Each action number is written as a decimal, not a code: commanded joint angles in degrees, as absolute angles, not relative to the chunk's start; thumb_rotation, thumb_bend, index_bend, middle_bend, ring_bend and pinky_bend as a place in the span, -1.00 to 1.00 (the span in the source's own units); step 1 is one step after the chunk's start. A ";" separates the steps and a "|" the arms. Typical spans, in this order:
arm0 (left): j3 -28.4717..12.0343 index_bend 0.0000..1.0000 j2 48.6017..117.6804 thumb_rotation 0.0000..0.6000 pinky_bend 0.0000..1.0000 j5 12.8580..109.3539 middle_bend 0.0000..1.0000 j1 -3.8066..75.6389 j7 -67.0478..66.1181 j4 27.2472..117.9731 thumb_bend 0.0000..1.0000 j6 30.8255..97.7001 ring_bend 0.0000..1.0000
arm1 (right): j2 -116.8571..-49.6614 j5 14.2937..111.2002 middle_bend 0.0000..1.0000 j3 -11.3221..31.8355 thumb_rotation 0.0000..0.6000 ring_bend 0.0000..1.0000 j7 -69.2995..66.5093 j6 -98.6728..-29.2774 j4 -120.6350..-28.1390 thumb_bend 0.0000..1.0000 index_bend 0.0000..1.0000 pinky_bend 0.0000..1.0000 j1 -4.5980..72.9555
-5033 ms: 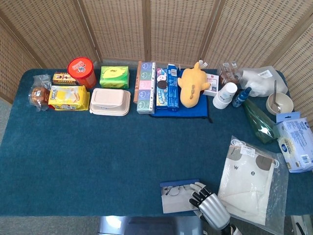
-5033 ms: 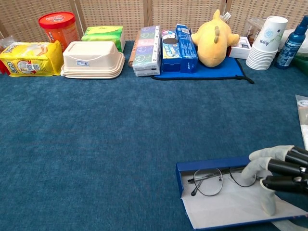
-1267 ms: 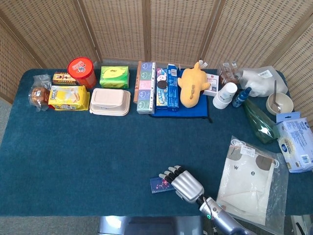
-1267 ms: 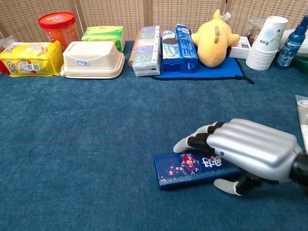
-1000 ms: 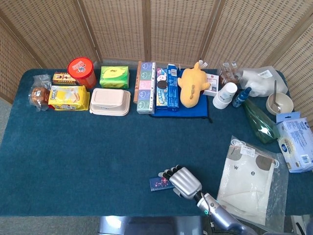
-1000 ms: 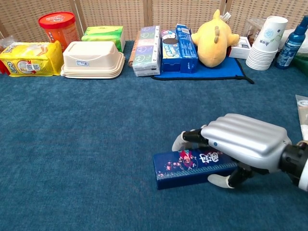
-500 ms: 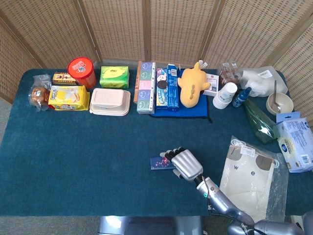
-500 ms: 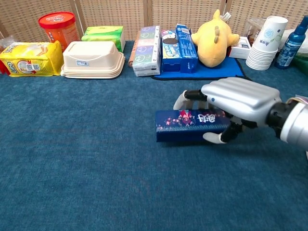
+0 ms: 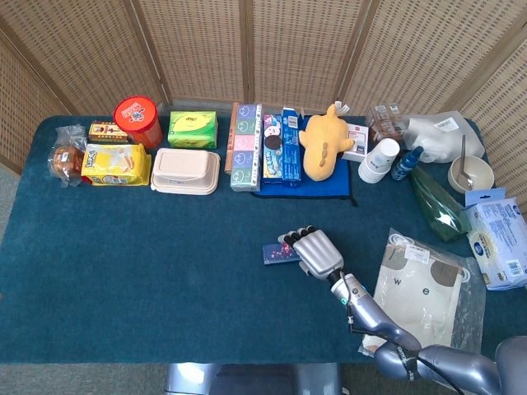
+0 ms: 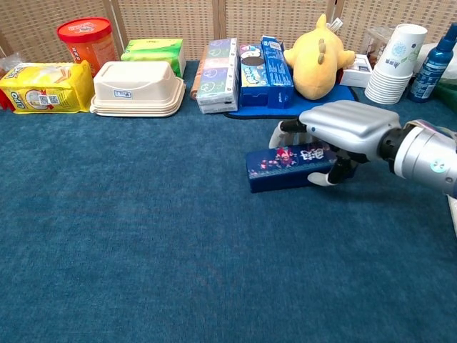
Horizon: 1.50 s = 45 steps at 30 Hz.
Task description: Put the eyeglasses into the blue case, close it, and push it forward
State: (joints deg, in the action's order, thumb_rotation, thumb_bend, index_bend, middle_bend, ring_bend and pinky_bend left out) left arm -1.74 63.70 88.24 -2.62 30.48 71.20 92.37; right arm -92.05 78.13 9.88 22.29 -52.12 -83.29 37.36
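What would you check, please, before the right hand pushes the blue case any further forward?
1. Lid shut: ok. The blue case lies closed, its printed top facing up.
2. Glasses inside: cannot tell, since the closed lid hides the inside.
3. Contact: ok. The right hand lies over the case's right part, fingers across the top and thumb at the near side.
4. Path ahead: not ok for a long push. The blue mat with the yellow plush toy lies just beyond the case.
5. Case flat on the table cloth: ok, no visible tilt.
6. Left hand: not in either view, so its position cannot be checked.
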 commanded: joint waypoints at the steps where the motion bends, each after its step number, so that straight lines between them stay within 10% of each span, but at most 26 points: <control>1: -1.85 -0.91 63.67 0.82 -0.95 88.31 -0.84 -2.22 29.96 72.00 -0.58 92.08 -1.00 | -90.49 77.17 -0.42 9.97 1.00 -0.57 23.26 -52.54 -84.99 -0.36 -0.51 -0.42 37.36; 16: -1.26 -0.88 60.75 0.82 -1.00 87.15 -0.87 -0.63 16.23 82.82 -0.58 88.19 -1.00 | -78.43 74.83 -0.52 9.11 1.00 -0.70 28.33 -65.89 -98.99 -0.35 -0.63 -0.48 29.94; 45: -3.56 -0.72 65.30 0.82 -1.00 82.25 -0.80 1.38 -5.37 92.74 -0.58 87.68 -1.00 | -74.26 77.35 -0.25 2.13 1.00 -0.54 23.44 -90.07 -93.29 -0.33 -0.11 -0.50 8.50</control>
State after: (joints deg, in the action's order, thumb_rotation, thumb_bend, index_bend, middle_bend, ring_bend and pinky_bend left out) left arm -3.71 65.19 82.05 1.48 -5.10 92.50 87.59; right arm -74.22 77.19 2.04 23.67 -90.05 -93.44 8.64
